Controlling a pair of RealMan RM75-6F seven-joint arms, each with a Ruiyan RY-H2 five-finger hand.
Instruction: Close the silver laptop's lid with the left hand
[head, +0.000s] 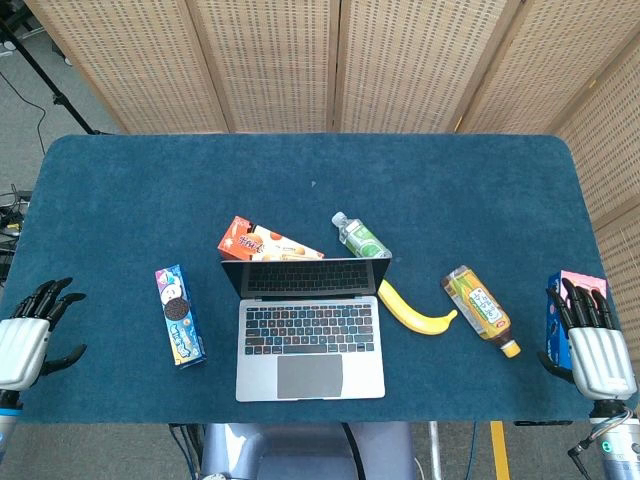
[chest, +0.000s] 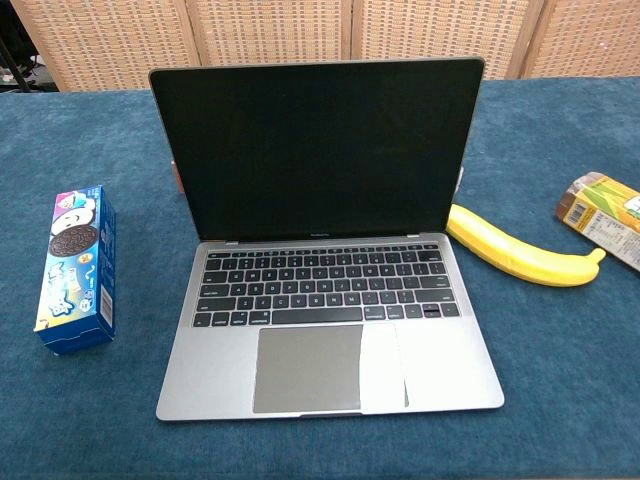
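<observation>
The silver laptop (head: 310, 335) stands open near the table's front edge, its dark screen (chest: 318, 140) upright and facing me, keyboard (chest: 320, 285) in full sight. My left hand (head: 28, 335) hovers at the table's front left corner, fingers spread, holding nothing, well left of the laptop. At the front right corner my right hand (head: 590, 340) hovers with fingers apart, touching no object I can make out. Neither hand appears in the chest view.
A blue cookie box (head: 180, 315) lies left of the laptop. Behind the lid are an orange snack box (head: 265, 242) and a water bottle (head: 360, 238). A banana (head: 412, 310) and a tea bottle (head: 480, 308) lie to the right. A pink-blue box (head: 560, 300) sits by my right hand.
</observation>
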